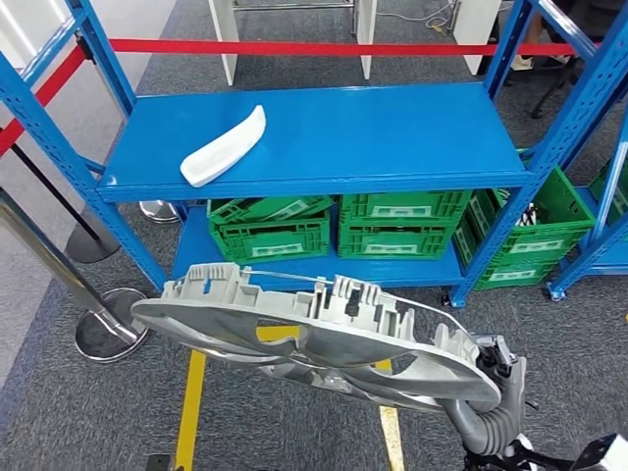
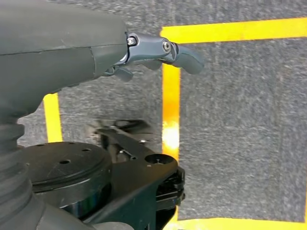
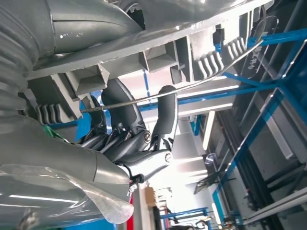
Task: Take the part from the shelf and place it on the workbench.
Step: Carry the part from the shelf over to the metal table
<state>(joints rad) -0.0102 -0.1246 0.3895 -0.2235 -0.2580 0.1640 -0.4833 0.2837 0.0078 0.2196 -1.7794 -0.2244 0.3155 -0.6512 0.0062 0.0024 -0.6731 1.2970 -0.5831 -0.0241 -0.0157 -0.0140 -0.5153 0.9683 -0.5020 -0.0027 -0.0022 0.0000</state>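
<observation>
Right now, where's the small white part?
Head view: the small white part lies on the left of the blue shelf, above the green crates.

I'm looking at a blue steel shelving rack (image 1: pixel 318 137) standing on grey carpeted floor (image 1: pixel 67 412), with green plastic slatted crates (image 1: pixel 270 228) lined up on its lower board and more in the neighbouring rack to the right. Yellow tape lines (image 1: pixel 191 402) mark the carpet in front. Behind the rack a red barrier belt (image 1: pixel 311 47) runs between chrome stanchion posts with round bases (image 1: pixel 111 329).
</observation>
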